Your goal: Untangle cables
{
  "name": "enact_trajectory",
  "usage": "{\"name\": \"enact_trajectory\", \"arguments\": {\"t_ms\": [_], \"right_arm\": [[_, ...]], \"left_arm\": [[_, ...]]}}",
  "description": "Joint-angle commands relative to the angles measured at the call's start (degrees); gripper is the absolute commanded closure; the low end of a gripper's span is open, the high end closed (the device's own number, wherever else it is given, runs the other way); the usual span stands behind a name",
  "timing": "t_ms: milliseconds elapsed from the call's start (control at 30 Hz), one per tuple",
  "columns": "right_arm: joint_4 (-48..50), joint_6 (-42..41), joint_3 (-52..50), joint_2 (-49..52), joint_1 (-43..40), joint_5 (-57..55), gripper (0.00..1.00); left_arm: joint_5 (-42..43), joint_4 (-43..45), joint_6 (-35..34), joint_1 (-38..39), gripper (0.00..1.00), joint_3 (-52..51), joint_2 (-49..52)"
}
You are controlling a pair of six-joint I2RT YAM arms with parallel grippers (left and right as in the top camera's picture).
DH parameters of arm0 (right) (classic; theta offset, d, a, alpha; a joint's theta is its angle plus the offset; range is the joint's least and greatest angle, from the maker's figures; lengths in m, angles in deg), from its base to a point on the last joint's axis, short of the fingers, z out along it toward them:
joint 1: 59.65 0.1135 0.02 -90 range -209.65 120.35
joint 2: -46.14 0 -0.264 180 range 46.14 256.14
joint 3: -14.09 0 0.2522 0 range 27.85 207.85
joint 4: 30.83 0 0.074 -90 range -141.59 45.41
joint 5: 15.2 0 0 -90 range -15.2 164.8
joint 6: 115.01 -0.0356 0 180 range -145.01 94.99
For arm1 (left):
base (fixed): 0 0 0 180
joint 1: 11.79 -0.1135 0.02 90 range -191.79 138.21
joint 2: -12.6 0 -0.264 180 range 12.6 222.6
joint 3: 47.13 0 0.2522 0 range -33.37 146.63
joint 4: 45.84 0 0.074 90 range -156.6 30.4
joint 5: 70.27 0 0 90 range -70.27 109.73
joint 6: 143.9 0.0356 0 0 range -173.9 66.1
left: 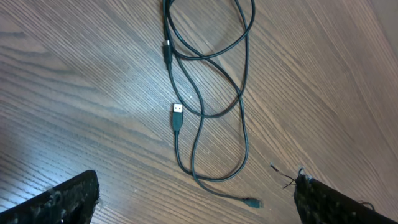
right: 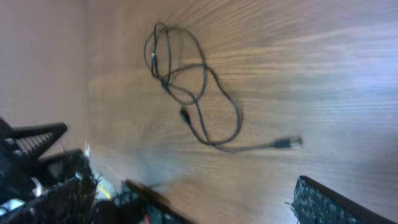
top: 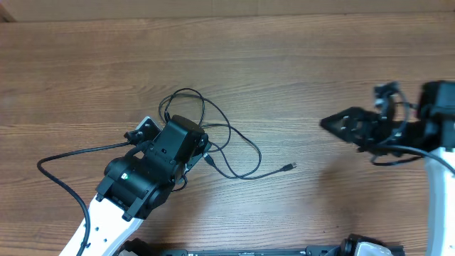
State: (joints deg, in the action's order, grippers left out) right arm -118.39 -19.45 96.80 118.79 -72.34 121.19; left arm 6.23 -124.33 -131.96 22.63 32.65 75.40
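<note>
The thin black cables point(top: 213, 131) lie in a loose tangle of loops on the wooden table, left of centre, and one strand runs right to a small plug point(top: 288, 167). My left gripper point(top: 202, 151) hovers over the tangle's lower left and hides part of it. In the left wrist view the cables point(left: 205, 93) show a silver USB plug point(left: 177, 115) and a small plug point(left: 250, 202); the left gripper point(left: 197, 186) is open and empty. My right gripper point(top: 330, 122) is off to the right, apart from the cables. In the right wrist view it point(right: 189, 186) is open and empty, with the cables point(right: 193, 93) ahead.
A thicker black robot wire point(top: 67, 160) loops out on the table left of the left arm. The table's far edge point(top: 227, 14) runs along the top. The robot base point(top: 284, 250) sits at the near edge.
</note>
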Motion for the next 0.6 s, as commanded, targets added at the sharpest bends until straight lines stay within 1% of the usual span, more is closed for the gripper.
{"name": "enact_trajectory", "arguments": {"t_ms": [0, 100, 200, 300, 567], "right_arm": [[5.46, -4.28, -5.57, -0.31, 4.63, 1.01, 0.00], [12.92, -13.11, -11.58, -0.31, 6.97, -2.78, 0.00], [17.09, -17.59, -15.93, -0.31, 7.08, -4.79, 0.00], [19.47, -19.30, -18.64, -0.31, 7.08, -4.79, 0.00], [20.28, -19.34, -23.93, -0.31, 7.08, -4.76, 0.00]], "left_arm": [[-0.39, 0.02, -0.15, 0.11, 0.00, -0.04, 0.20], [-0.39, 0.04, -0.17, 0.11, 0.01, -0.04, 0.20], [-0.39, 0.02, -0.15, 0.11, 0.00, -0.04, 0.20], [-0.39, 0.02, -0.15, 0.11, 0.00, -0.04, 0.20], [-0.39, 0.04, -0.15, 0.11, 0.00, -0.04, 0.20]]}}
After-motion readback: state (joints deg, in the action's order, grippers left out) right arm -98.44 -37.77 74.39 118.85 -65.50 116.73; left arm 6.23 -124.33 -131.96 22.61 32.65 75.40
